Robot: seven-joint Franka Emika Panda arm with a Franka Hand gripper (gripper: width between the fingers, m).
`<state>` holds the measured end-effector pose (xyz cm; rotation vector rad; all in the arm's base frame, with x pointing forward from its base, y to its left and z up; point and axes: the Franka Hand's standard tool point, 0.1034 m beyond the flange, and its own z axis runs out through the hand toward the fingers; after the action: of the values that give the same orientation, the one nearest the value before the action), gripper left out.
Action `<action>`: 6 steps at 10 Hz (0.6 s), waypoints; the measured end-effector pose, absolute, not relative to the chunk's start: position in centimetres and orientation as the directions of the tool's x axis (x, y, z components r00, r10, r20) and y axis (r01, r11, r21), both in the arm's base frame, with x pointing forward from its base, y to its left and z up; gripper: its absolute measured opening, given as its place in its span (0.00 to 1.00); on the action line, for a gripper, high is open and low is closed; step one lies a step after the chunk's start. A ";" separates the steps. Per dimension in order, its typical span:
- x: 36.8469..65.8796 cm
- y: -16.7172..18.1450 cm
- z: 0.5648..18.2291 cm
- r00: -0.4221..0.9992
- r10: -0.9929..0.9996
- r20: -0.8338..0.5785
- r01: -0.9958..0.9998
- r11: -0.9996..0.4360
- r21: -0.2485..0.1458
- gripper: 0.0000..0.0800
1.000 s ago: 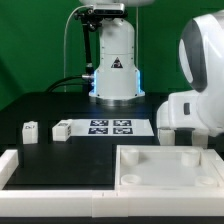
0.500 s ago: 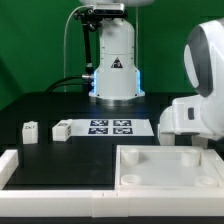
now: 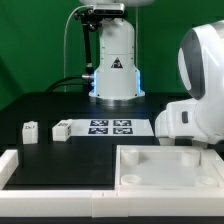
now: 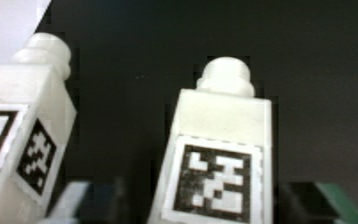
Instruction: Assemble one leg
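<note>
Jaws of the gripper (image 4: 211, 199) are partly open and closing. One dark finger (image 4: 91, 198) shows on each side of a leg (image 4: 220, 140), with black table (image 4: 131, 60) visible in both gaps, so nothing is grasped yet. In the wrist view this leg is a stubby white block with a rounded peg at its far end. A square black-and-white tag faces the camera.

A second leg (image 4: 25, 120) of the same kind sits just beside it, apart from it, with a strip of table between them.

In the exterior view the white arm (image 3: 195, 105) fills the exterior view's right and hides the gripper and all but the lower ends of both of these legs. Two more legs (image 3: 30, 131) (image 3: 62, 129) stand well away at the exterior view's left, next to the marker board (image 3: 110, 127). A large white panel (image 3: 165, 152) with a raised rim lies in front.

The step in hand looks like lining up to pick the centred leg. The main risk is the neighbour: the finger on that side has only the narrow strip to enter and could knock or pinch the second leg. The centred leg also seems slightly nearer one finger, so closing might push or twist it before both sides bite.
</note>
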<state>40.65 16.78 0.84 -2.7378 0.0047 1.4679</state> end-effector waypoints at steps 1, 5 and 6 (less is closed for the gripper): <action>40.6 16.8 0.8 0.553 0.014 -0.833 -0.019 -0.999 -0.030 0.36; 40.7 16.9 1.1 0.556 0.017 -0.831 -0.015 -0.999 -0.031 0.36; 40.6 16.7 2.0 0.549 0.025 -0.836 -0.008 -0.999 -0.035 0.36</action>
<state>40.64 16.74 1.99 -2.7342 -0.0149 1.4758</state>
